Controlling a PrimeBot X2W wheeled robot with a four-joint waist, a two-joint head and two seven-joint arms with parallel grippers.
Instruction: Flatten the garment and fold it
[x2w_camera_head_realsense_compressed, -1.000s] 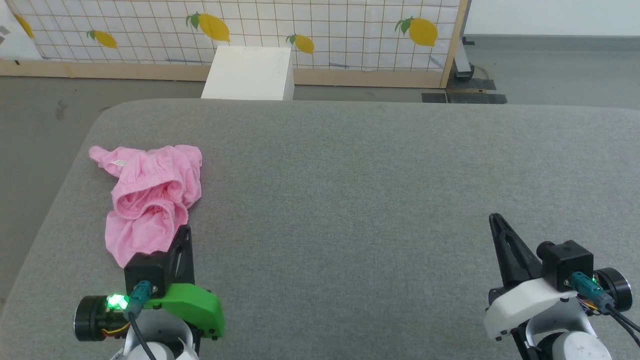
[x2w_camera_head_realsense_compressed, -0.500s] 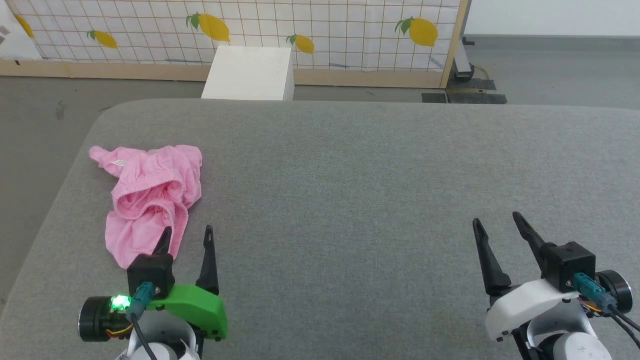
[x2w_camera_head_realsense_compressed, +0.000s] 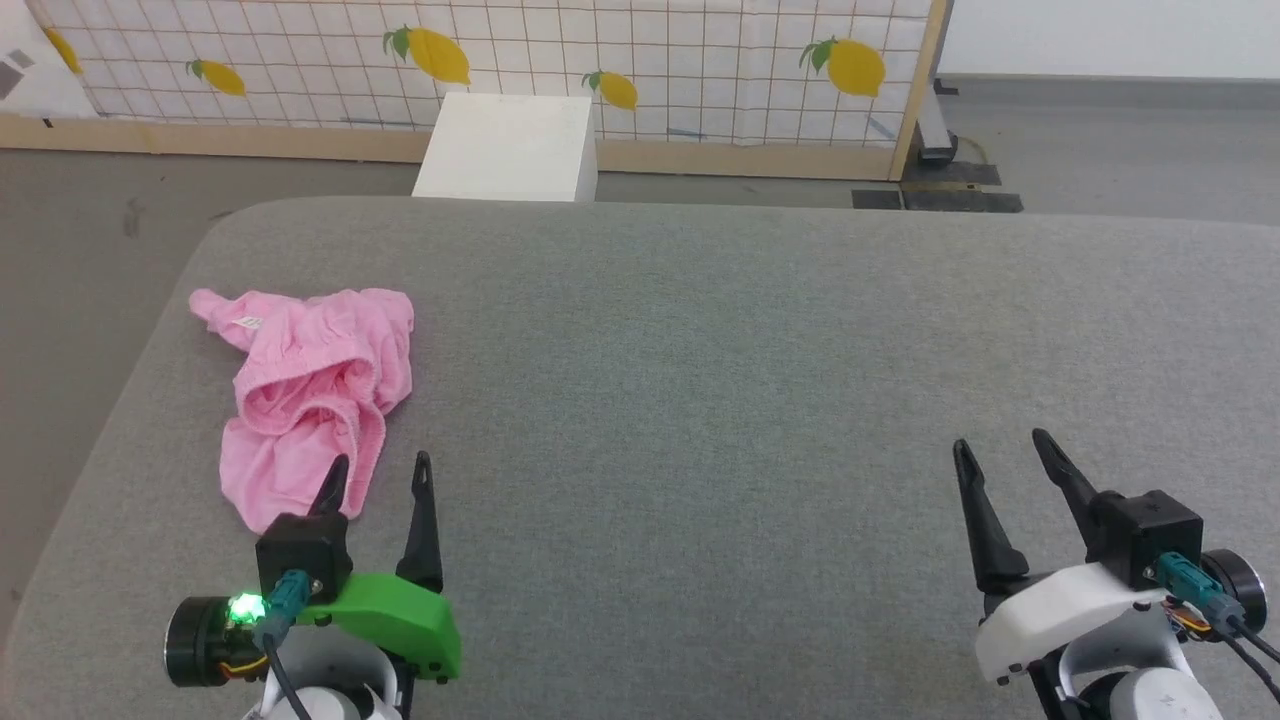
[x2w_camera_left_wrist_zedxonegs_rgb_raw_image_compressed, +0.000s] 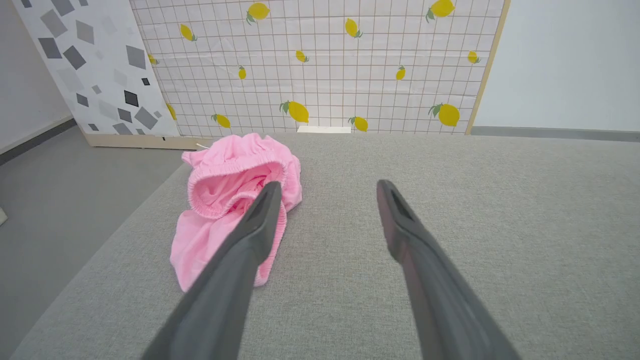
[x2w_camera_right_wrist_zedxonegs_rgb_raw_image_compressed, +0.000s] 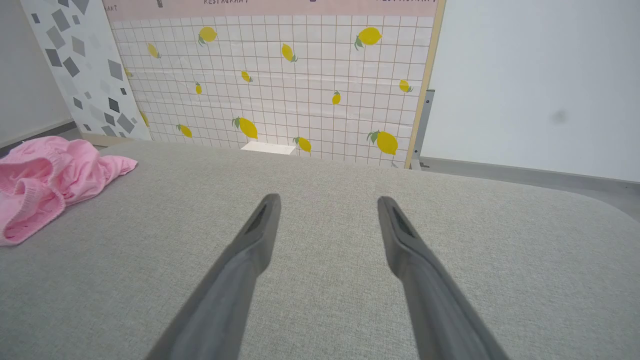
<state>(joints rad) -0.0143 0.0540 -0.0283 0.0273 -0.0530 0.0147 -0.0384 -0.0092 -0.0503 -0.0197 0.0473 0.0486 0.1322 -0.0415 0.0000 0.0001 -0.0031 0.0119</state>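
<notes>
Both the left gripper and the right gripper stand spread, empty. The crumpled garment lies beside the left.

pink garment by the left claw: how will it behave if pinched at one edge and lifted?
Probably floppy: the garment lies crumpled in soft folds, so a one-edge pinch would likely leave the rest hanging. Likely light, since it looks like thin knit in a small heap. If pushed, it would probably bunch and drag rather than slide on the textured grey surface.
</notes>
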